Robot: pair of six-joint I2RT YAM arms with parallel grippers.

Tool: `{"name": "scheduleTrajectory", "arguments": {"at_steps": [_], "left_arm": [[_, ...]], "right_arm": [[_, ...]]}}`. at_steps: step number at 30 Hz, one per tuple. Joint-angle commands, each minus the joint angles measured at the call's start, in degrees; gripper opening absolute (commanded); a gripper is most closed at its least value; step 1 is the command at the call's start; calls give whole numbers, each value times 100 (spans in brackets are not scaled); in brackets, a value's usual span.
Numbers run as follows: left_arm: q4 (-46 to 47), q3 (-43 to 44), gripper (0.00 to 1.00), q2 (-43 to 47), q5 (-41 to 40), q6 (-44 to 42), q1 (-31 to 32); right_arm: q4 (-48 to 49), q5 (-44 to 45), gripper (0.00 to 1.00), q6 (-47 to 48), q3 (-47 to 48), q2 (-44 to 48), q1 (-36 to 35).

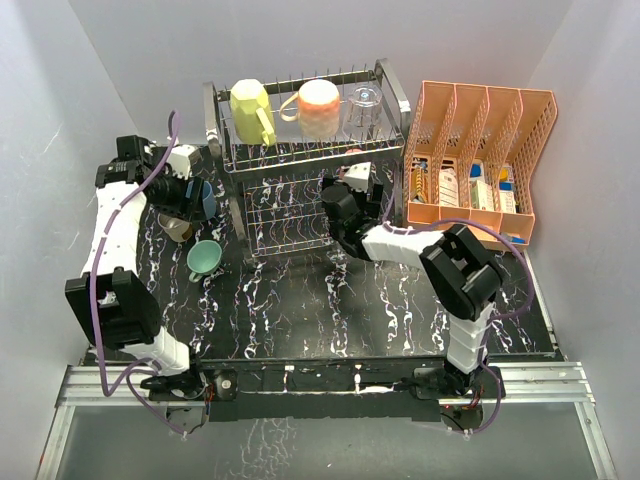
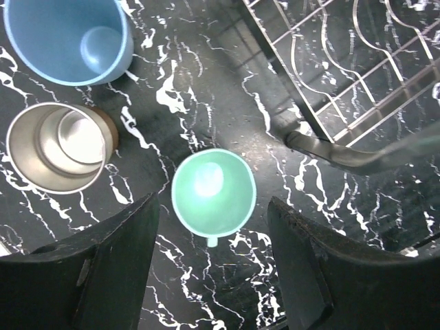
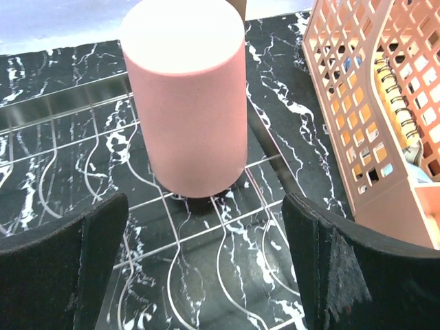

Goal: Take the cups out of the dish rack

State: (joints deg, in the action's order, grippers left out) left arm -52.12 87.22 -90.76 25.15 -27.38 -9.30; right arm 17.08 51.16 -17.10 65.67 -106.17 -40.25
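Dish rack [image 1: 213,120], rear of table [image 2: 172,89].
- Upper tier: pale yellow mug [image 1: 252,108], peach-pink mug [image 1: 318,105], clear glass [image 1: 365,103].
- Lower tier: salmon cup [image 3: 187,96], upside down on the wires and mostly hidden under the right arm from above.

Right gripper [image 3: 206,268]: jaws spread, empty, just short of the salmon cup. Orange organiser [image 3: 378,103] sits close on the right.

Left gripper [image 2: 213,275]: jaws spread, empty, above the teal cup [image 2: 213,191].

Blue cup [image 2: 65,38], cut off by the frame edge, and brown cup [image 2: 58,148] stand left of the rack. Bare tabletop shows in front.
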Motion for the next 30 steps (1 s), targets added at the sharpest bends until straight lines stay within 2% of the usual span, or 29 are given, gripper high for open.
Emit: {"name": "scheduleTrajectory", "arguments": {"at_steps": [1, 6, 15, 25, 30], "left_arm": [[-536, 187, 63, 454, 503, -54, -28], [-709, 189, 63, 602, 595, -201, -31], [-910, 190, 63, 712, 880, -219, -29], [-1227, 293, 63, 741, 1299, -476, -28], [-1296, 290, 63, 817, 1461, -594, -35]], "right_arm": [[978, 679, 98, 528, 439, -364, 118], [1219, 721, 98, 634, 632, -597, 374], [1898, 52, 99, 1741, 1048, -1099, 409], [2128, -196, 86, 2119, 1045, -1176, 471], [1785, -63, 93, 1819, 1138, -1176, 680]]}}
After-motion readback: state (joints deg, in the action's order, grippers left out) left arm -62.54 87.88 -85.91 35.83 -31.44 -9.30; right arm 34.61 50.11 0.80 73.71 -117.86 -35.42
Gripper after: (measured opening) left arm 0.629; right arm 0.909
